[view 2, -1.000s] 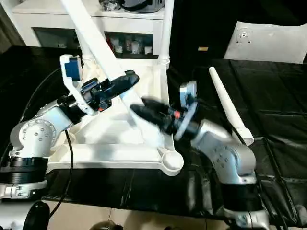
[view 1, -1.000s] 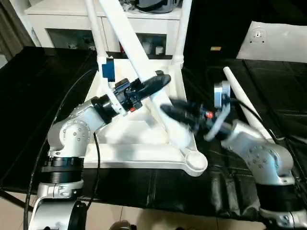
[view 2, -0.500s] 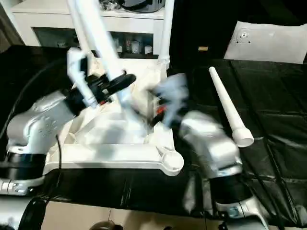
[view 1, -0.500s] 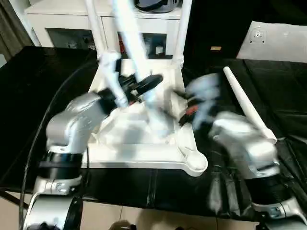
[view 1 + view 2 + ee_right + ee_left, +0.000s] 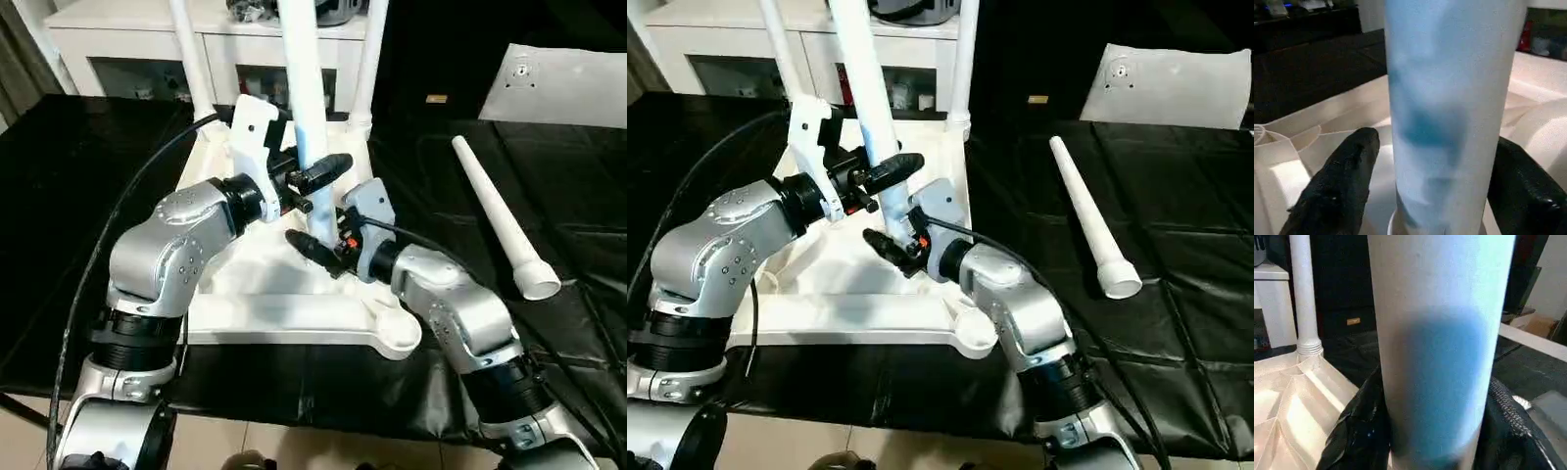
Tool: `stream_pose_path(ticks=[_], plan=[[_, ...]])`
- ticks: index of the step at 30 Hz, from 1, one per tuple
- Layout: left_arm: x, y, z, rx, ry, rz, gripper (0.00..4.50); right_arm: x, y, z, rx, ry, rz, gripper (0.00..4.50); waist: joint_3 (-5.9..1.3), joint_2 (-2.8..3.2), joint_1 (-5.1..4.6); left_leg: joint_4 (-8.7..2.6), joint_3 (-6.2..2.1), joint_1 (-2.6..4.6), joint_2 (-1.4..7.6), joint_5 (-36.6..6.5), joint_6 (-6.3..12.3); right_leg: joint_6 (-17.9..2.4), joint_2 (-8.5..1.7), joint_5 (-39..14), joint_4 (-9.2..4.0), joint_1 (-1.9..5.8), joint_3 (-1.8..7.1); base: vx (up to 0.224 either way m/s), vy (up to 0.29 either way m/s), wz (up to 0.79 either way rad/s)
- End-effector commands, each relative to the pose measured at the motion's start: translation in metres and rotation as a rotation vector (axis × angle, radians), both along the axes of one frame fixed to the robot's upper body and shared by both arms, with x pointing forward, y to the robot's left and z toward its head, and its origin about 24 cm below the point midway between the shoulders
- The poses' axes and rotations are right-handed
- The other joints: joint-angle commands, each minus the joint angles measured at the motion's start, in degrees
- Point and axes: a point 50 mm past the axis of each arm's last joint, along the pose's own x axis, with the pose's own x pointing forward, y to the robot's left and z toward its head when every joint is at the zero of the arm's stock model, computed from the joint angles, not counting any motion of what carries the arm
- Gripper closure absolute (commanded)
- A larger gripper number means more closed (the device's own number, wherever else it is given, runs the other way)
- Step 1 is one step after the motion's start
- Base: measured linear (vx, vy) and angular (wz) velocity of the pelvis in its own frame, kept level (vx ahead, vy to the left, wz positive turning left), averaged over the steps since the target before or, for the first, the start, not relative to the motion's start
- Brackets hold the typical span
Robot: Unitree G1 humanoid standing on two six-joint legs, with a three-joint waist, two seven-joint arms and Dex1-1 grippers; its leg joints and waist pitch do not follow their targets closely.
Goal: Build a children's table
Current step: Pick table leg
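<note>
The left gripper point(image 5: 315, 176) pinches the leg point(image 5: 302, 69); the right gripper point(image 5: 1430, 196) straddles it, apparently not touching. Keep it straight over the tabletop point(image 5: 284, 308).

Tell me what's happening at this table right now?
The robot is assembling an upturned white tabletop. Its left gripper is closed on a white leg held nearly upright over the tabletop, and the right gripper brackets the same leg lower down. Two legs stand in the far corner sockets; a fourth leg lies on the black table.
</note>
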Motion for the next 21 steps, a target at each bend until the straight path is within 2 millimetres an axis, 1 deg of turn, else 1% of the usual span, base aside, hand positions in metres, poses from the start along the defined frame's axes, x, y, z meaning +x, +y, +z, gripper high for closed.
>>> stream_pose_path(ticks=[1,2,4,6,8,10,11,12,13,16,17,18,19,21], plan=[[-0.001,-0.003,0.009,0.014,-0.026,-0.013,2.66,0.004,0.001,0.001,-0.022,0.003,-0.026,1.61,-4.25,-0.39,-0.17,-3.91,-2.22,0.56,4.78,-4.0,1.55,-3.8,-6.92,-15.3,-3.75,3.29,5.01,0.000,0.000,0.00],[-0.001,-0.003,0.009,0.022,-0.027,-0.014,2.66,0.005,0.001,0.000,-0.020,0.005,-0.035,1.61,-4.29,-0.41,-0.17,-3.87,-2.19,0.58,4.74,-4.0,1.55,-3.8,-6.93,-15.2,-3.78,3.33,5.02,0.000,0.000,0.00],[-0.001,-0.002,0.007,0.034,-0.026,-0.012,2.66,0.006,0.002,0.001,-0.014,0.009,-0.038,1.83,-4.30,-0.28,-0.37,-3.89,-2.29,0.55,4.83,-3.8,1.66,-4.1,-6.91,-14.5,-3.60,3.35,5.01,0.000,0.000,0.00],[-0.001,-0.002,0.007,0.036,-0.025,-0.009,2.66,0.006,0.003,0.001,-0.015,0.008,-0.038,2.04,-4.28,-0.30,-0.44,-3.86,-2.22,0.62,4.81,-3.9,1.69,-4.1,-6.86,-14.2,-3.59,3.29,5.05,0.000,0.000,0.00],[-0.001,-0.001,0.006,0.043,-0.024,-0.003,2.66,0.006,0.003,0.001,-0.018,0.002,-0.036,2.04,-4.30,-0.28,-0.44,-3.86,-2.22,0.55,4.79,-3.9,1.68,-4.2,-6.92,-14.2,-3.57,3.40,5.06,0.000,0.000,0.00],[0.000,-0.001,0.006,0.050,-0.025,0.002,2.66,0.006,0.004,0.001,-0.018,0.001,-0.037,2.37,-4.30,-0.25,-0.45,-3.85,-2.22,0.58,4.85,-3.8,1.70,-4.3,-6.91,-13.9,-3.55,3.36,5.07,0.000,0.000,0.00],[0.000,-0.001,0.005,0.056,-0.025,0.007,2.66,0.006,0.004,0.001,-0.018,0.001,-0.037,2.44,-4.31,-0.23,-0.45,-3.88,-2.27,0.61,4.89,-3.7,1.65,-4.4,-6.86,-13.6,-3.46,3.34,5.07,0.000,0.000,0.00],[0.000,-0.001,0.005,0.060,-0.026,0.010,2.66,0.006,0.004,0.001,-0.018,0.001,-0.037,2.44,-4.31,-0.16,-0.46,-3.86,-2.25,0.62,4.89,-3.7,1.64,-4.4,-6.87,-13.5,-3.47,3.31,5.10,0.000,0.000,0.00],[0.001,0.000,0.005,0.061,-0.025,0.019,2.66,0.006,0.005,0.001,-0.019,0.000,-0.037,2.51,-4.26,-0.21,-0.46,-3.88,-2.23,0.62,4.84,-4.0,1.53,-4.4,-6.90,-13.8,-3.51,3.36,5.08,0.000,0.000,0.00],[0.004,0.002,0.003,0.090,-0.027,0.050,2.66,0.007,0.006,0.001,-0.045,-0.011,-0.041,2.55,-4.26,-0.20,-0.48,-3.90,-2.26,0.61,4.84,-4.1,1.43,-4.2,-6.87,-14.2,-3.56,3.38,5.06,0.000,0.000,0.00],[0.004,0.002,0.002,0.100,-0.028,0.060,2.66,0.007,0.006,0.001,-0.054,-0.013,-0.050,2.55,-4.27,-0.04,-0.48,-3.87,-2.25,0.65,4.83,-4.2,1.38,-4.2,-6.86,-14.3,-3.57,3.35,5.06,0.000,0.000,0.00],[0.006,0.003,0.001,0.111,-0.029,0.075,2.66,0.007,0.006,0.000,-0.063,-0.015,-0.059,2.55,-4.25,-0.12,-0.51,-3.86,-2.22,0.60,4.75,-4.2,1.32,-4.1,-6.85,-14.3,-3.61,3.36,5.07,0.000,0.000,0.00],[0.007,0.004,0.000,0.119,-0.029,0.091,2.66,0.007,0.007,0.000,-0.058,-0.018,-0.057,2.55,-4.30,0.02,-0.47,-3.84,-2.26,0.64,4.76,-4.1,1.28,-4.1,-6.88,-14.1,-3.59,3.37,5.07,0.000,0.000,0.00],[0.008,0.003,-0.001,0.121,-0.027,0.102,2.66,0.007,0.009,-0.001,-0.026,0.008,-0.052,2.55,-4.34,0.02,-0.50,-3.83,-2.24,0.64,4.79,-4.2,1.40,-4.2,-6.86,-13.6,-3.60,3.37,5.08,0.000,0.000,0.00]])
